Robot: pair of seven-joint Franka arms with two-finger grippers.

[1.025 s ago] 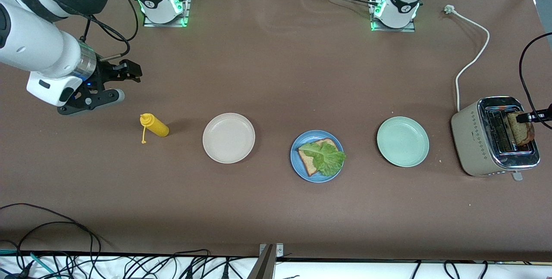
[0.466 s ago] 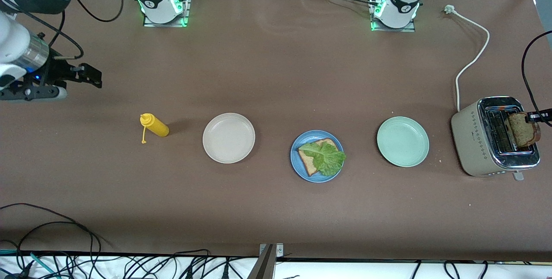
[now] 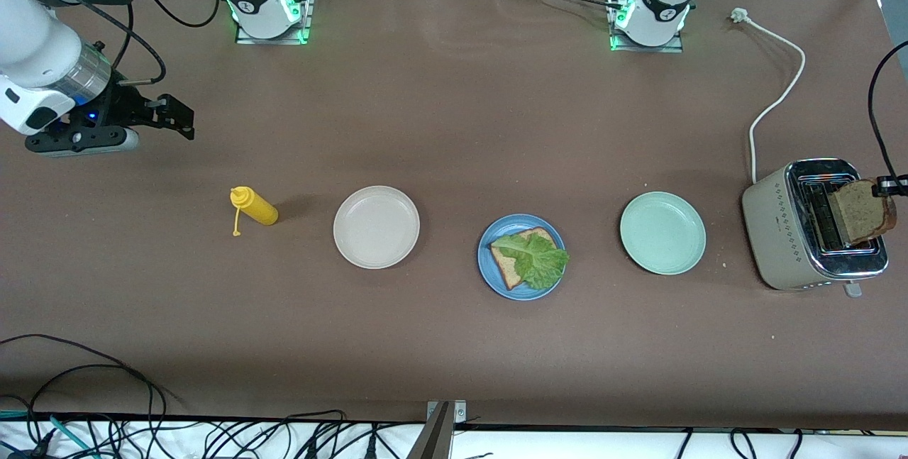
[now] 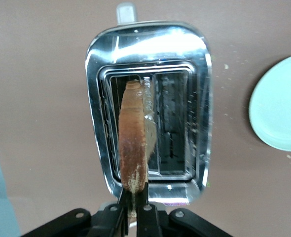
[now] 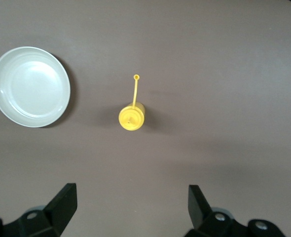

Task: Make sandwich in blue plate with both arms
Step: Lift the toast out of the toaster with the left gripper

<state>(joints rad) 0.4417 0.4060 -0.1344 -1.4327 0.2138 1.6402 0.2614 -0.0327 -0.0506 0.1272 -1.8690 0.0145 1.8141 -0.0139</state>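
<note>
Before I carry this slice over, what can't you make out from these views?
- Left tool: front view cuts it off at the edge; only its tips show, shut on the bread slice over the toaster.
- Bottom slice on the blue plate: the lettuce hides much of it.
- Toaster slots: left wrist view, the held slice blocks one; whether the slice is fully clear is unclear.
- Right tool: open, over bare table near the mustard bottle.

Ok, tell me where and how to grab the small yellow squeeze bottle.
Take the small yellow squeeze bottle across its round body from straight above, clear of the nozzle and dangling cap strap. It appears to stand upright; the open right gripper hangs above it.
</note>
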